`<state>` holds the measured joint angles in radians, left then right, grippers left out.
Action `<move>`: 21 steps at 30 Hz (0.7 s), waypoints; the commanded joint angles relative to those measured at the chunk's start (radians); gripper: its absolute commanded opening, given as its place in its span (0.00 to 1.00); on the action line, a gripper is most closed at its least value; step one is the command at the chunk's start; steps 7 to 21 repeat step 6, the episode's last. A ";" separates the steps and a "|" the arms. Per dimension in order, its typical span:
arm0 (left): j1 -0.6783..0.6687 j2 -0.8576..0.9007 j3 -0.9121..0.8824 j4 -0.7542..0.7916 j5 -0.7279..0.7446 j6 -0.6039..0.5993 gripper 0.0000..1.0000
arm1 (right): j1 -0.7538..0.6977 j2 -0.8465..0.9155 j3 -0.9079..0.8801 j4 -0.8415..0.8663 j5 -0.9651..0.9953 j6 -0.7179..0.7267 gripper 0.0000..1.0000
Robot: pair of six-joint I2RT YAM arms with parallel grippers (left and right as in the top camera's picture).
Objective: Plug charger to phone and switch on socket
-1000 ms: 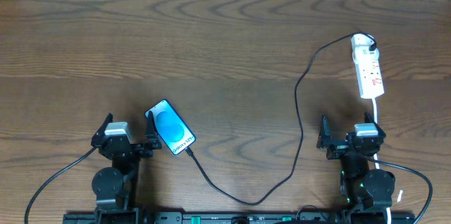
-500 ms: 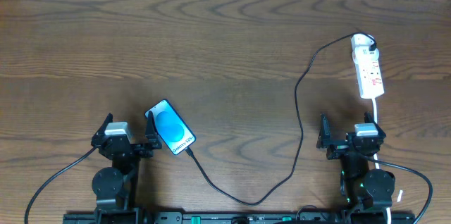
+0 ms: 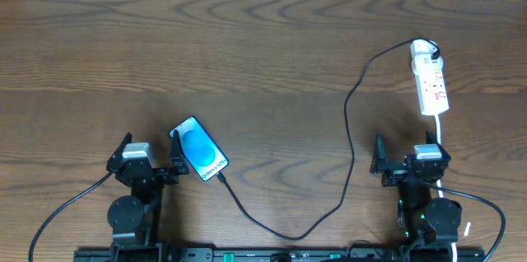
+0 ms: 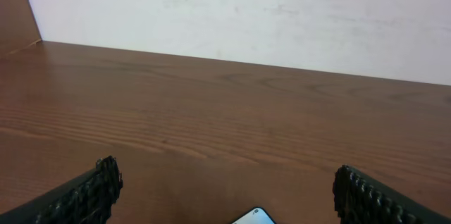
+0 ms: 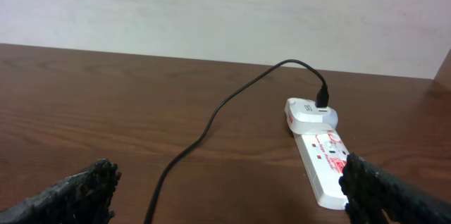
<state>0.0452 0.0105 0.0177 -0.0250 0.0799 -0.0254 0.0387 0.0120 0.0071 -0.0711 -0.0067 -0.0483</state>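
The phone [image 3: 199, 148] lies face up with its blue screen at the front left; only its top corner [image 4: 254, 217] shows in the left wrist view. The black charger cable [image 3: 349, 130] runs from the white adapter on the socket [image 3: 430, 78] in a loop down to the phone's lower end, where its plug tip [image 3: 222, 176] meets the phone. The cable [image 5: 204, 129] and socket [image 5: 320, 155] also show in the right wrist view. My left gripper [image 3: 150, 161] is open just left of the phone. My right gripper [image 3: 409, 160] is open and empty below the socket.
The socket's white cord [image 3: 441, 134] runs down past my right gripper. A pale wall [image 4: 282, 13] stands behind the far edge of the wooden table [image 3: 247, 48].
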 commanded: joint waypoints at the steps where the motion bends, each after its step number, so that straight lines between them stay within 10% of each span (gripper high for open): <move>1: 0.006 -0.006 -0.014 -0.038 0.024 0.003 0.98 | 0.009 -0.007 -0.002 -0.005 0.008 -0.012 0.99; 21: 0.006 -0.006 -0.014 -0.038 0.024 0.003 0.98 | 0.009 -0.007 -0.002 -0.005 0.008 -0.012 0.99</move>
